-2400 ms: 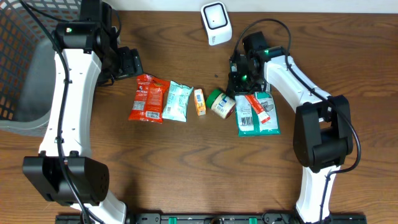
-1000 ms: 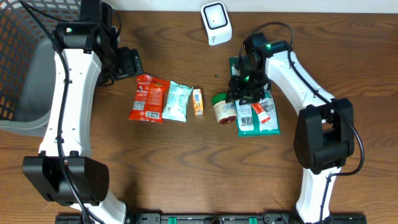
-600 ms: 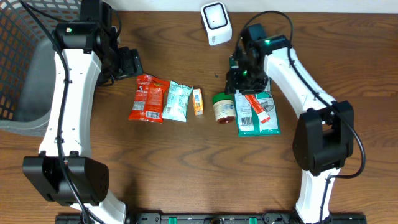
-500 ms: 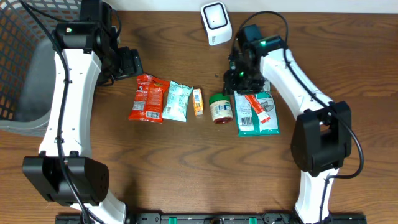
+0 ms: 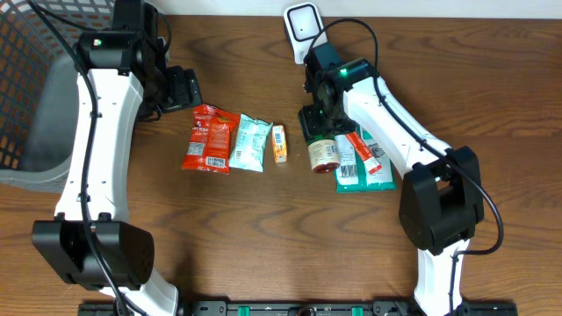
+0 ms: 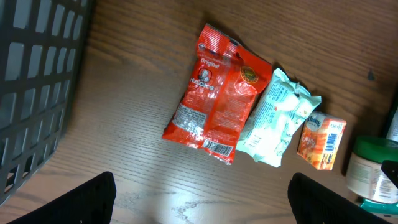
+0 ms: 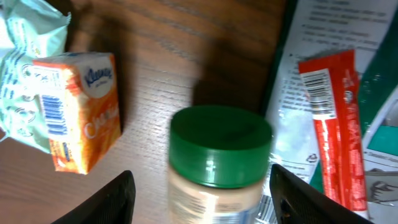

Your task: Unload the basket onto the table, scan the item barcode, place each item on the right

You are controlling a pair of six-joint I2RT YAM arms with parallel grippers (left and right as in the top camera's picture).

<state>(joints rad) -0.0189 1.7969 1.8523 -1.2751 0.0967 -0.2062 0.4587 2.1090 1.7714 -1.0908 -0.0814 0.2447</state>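
A basket (image 5: 26,53) is set at nine o'clock on the wooden table (image 5: 263,228). The jar (image 7: 221,143) is straddled, ungripped, by the right gripper (image 7: 202,186). The left gripper (image 6: 205,199) is spread wide and empty.

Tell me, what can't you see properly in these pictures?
Jar: right wrist view, label blurred, bottom cut by the lower edge.
Teal pouches: overhead, tops hidden under the right arm.
Basket: overhead, cut off by the left edge.
Red packet barcode: overhead, too small to read.
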